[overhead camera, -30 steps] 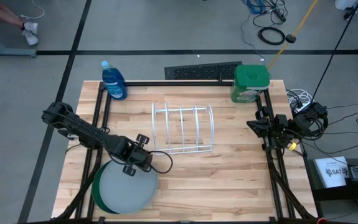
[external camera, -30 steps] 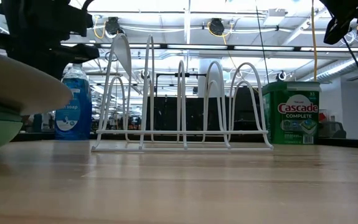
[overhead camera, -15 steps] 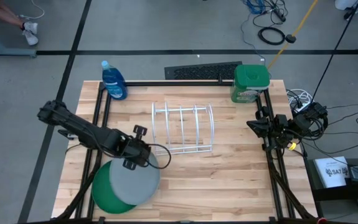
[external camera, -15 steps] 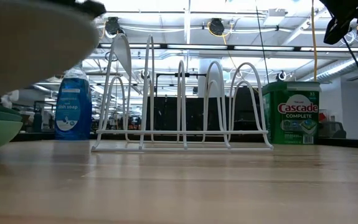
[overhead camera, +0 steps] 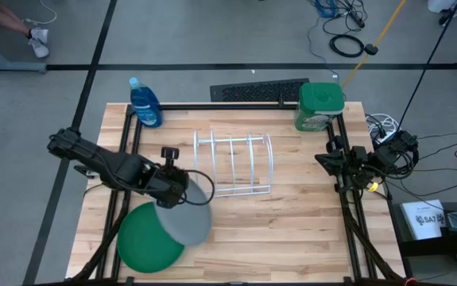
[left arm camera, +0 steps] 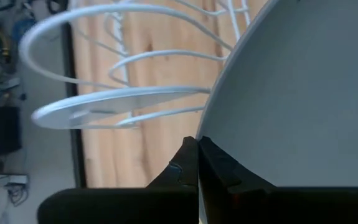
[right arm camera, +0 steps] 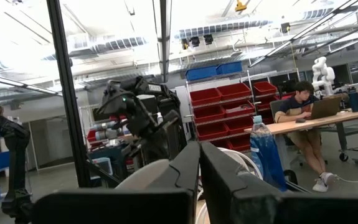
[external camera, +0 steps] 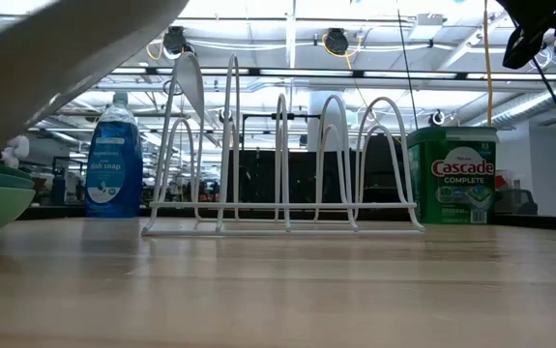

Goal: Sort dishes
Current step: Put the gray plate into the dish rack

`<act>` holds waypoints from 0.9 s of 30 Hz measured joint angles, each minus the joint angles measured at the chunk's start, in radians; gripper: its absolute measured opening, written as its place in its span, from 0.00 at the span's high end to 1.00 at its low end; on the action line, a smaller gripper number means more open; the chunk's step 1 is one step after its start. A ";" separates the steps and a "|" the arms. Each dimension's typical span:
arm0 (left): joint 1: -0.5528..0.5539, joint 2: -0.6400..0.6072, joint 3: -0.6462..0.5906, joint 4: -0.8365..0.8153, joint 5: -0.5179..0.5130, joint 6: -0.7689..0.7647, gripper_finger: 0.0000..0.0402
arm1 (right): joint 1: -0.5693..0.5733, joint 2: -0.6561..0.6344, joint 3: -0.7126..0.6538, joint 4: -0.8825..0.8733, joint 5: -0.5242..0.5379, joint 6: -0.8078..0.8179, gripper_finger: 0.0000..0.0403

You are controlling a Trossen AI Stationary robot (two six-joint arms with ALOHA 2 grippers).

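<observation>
Blue soap bottle — far left corner of the table, upright.

Plate stack — near left of table; dark green on top from above, light green edge in the low view; teal not told apart.

Left gripper — above the stack's right edge, clamped tight on the rim of the grey plate; fingers pinched against the plate edge.

Grey plate — lifted clear of the stack, tilted, between stack and rack. Stiff, probably smooth and slippery, likely to chip if knocked on wire; rim hold suits it, though the weight hangs off one edge.

Wire rack — table centre, slots empty.

Green detergent tub — far right corner.

Right gripper — parked at right edge, fingers together, holding nothing.
</observation>
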 joint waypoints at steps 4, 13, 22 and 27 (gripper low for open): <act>-0.006 0.000 0.037 -0.011 -0.050 0.007 1.00 | 0.000 0.000 0.000 0.000 0.000 0.000 0.97; -0.042 0.000 0.135 -0.009 -0.132 0.069 1.00 | 0.000 0.000 0.000 0.000 0.000 0.000 0.97; -0.073 0.000 0.231 0.036 -0.208 0.138 1.00 | 0.000 0.000 0.000 0.000 0.001 0.000 0.97; -0.067 0.000 0.245 0.036 -0.162 0.130 1.00 | 0.000 0.000 0.000 0.000 0.001 0.000 0.97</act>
